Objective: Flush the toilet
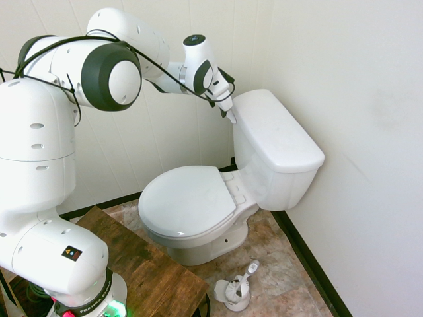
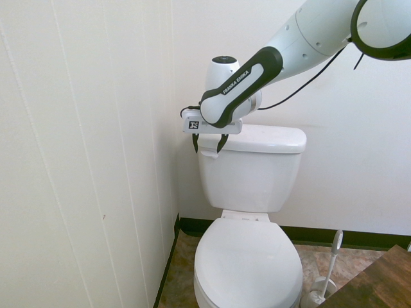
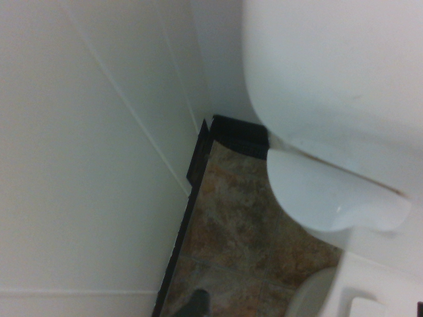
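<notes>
So the gripper (image 2: 207,144) sat at the tank's front upper corner nearest the wall, fingers (image 2: 195,144) apart and straddling the toilet's (image 1: 198,205) little flush lever (image 2: 209,153), probably so it could push it down. Toilet stood in the room's corner.

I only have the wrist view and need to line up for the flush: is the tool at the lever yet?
Observer: Yes. In the second exterior view, the tool hangs at the front corner of the tank nearest the side wall, right at the flush lever.
Operator: Are its jaws open?
Observer: Open, with one finger on either side of the lever. I cannot tell whether they touch it.
Operator: Is the seat lid down?
Observer: Yes, the lid is closed over the bowl.
</notes>
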### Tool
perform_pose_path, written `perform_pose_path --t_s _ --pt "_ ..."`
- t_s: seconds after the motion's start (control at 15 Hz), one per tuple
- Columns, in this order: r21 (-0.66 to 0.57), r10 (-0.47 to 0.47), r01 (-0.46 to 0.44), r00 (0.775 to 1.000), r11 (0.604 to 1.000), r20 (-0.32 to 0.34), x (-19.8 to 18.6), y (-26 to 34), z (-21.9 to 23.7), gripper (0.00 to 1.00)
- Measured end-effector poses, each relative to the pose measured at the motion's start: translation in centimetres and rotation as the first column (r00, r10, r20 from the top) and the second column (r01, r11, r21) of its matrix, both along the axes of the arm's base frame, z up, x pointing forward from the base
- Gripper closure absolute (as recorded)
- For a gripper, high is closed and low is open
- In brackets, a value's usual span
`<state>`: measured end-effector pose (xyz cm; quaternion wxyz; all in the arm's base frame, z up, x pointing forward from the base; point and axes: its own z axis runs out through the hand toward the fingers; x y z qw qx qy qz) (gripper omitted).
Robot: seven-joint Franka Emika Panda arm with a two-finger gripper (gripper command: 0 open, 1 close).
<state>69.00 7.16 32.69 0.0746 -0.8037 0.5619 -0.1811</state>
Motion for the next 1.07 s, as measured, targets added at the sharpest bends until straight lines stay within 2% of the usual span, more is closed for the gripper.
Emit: perform_pose_path --t_s 0.47,1.07 --pt "-0.023 -0.059 0.060 0.997 0.998 0.041 1.7 -0.8 -0.6 1.00" --pt "-0.034 -0.073 0.074 0.997 0.997 0.036 2.6 -1.3 -2.1 1.00"
